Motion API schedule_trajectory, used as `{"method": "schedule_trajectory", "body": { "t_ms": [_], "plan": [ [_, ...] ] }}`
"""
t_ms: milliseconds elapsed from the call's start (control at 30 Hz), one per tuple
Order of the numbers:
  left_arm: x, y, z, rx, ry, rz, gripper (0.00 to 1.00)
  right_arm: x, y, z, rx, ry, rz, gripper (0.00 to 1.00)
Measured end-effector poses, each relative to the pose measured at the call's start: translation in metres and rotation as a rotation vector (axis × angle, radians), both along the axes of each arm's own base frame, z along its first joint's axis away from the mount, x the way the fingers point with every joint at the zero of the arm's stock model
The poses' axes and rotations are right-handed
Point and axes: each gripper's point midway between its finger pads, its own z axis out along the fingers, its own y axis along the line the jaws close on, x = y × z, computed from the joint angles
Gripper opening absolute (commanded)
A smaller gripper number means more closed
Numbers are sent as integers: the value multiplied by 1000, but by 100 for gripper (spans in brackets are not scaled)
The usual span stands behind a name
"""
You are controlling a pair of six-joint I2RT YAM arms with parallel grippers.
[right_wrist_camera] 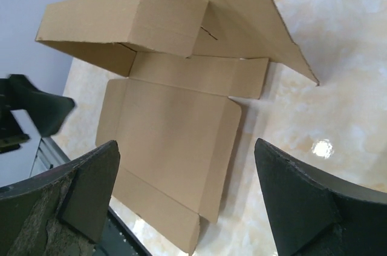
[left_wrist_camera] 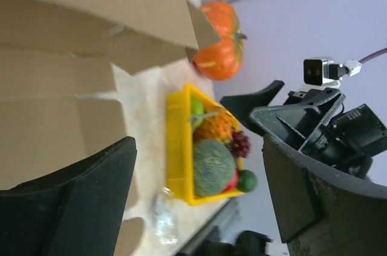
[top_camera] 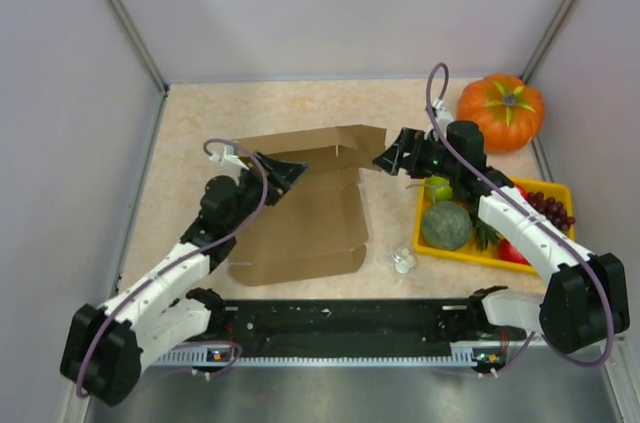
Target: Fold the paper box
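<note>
Spread left fingers (left_wrist_camera: 66, 201) and spread right fingers (right_wrist_camera: 314, 207) flank the brown paper box (top_camera: 300, 233), its far panels raised.

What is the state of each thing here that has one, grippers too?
paper box, partly folded: far flaps raised, near panels lying flat.
left gripper, open, holding nothing.
right gripper, open, holding nothing.
yellow tray, filled with fruit.
pumpkin, upright.

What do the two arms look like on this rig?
Both the left arm and right arm have white link shells with black joints and bases. A purple cable loops along each to the wrist. The fingers are wide, matte black, scuffed wedges.
</note>
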Motion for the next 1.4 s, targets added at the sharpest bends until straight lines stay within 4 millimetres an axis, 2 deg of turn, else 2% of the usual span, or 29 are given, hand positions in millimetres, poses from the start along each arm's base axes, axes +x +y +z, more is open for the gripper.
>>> {"method": "schedule_trajectory", "body": {
  "t_ms": [100, 200, 300, 467, 533, 600, 700, 767, 833, 867, 967, 1100, 1133, 1167, 1233, 1267, 1367, 1400],
  "plan": [
    [6, -32, -11, -127, 95, -14, 84, -5, 5, 6, 18, 0, 7, 91],
    [25, -43, -12, -253, 134, 51, 78, -9, 6, 17, 37, -23, 2, 91],
    [42, -38, -16, -360, 133, 138, 70, -12, 7, 26, 44, -47, 0, 91],
    [63, -21, -40, -449, 146, 288, 65, -13, 8, 25, 40, -49, -3, 91],
    [67, -15, -35, -463, 113, 314, 64, -14, 8, 23, 37, -44, -4, 91],
    [66, -11, -26, -436, 66, 322, 69, -14, 8, 23, 36, -42, -4, 91],
    [56, -3, -15, -292, 18, 326, 70, -14, 8, 23, 33, -46, -2, 91],
    [47, 4, 2, -164, -33, 324, 68, -13, 8, 22, 30, -51, -2, 91],
    [36, 16, 18, -60, -89, 337, 67, -14, 8, 19, 29, -48, 0, 91],
    [30, 24, 19, -2, -104, 351, 68, -15, 7, 16, 25, -45, 1, 91],
    [15, 47, -4, 191, -93, 385, 77, -16, 8, 12, 26, -43, 7, 91],
    [-2, 86, -68, 515, -2, 443, 84, -14, 10, 14, 38, -67, 14, 91],
    [-3, 95, -78, 578, 20, 463, 85, -14, 10, 15, 38, -69, 14, 91],
    [-4, 106, -89, 657, 43, 489, 80, -14, 10, 16, 40, -74, 13, 91],
    [-1, 124, -98, 774, 60, 550, 62, -13, 10, 17, 41, -79, 16, 91],
    [3, 132, -103, 830, 63, 571, 56, -13, 10, 16, 40, -79, 16, 91],
    [18, 151, -111, 954, 67, 607, 59, -14, 10, 15, 41, -81, 16, 91],
    [24, 158, -113, 980, 68, 616, 66, -14, 10, 15, 41, -82, 16, 91]
  ]
}}
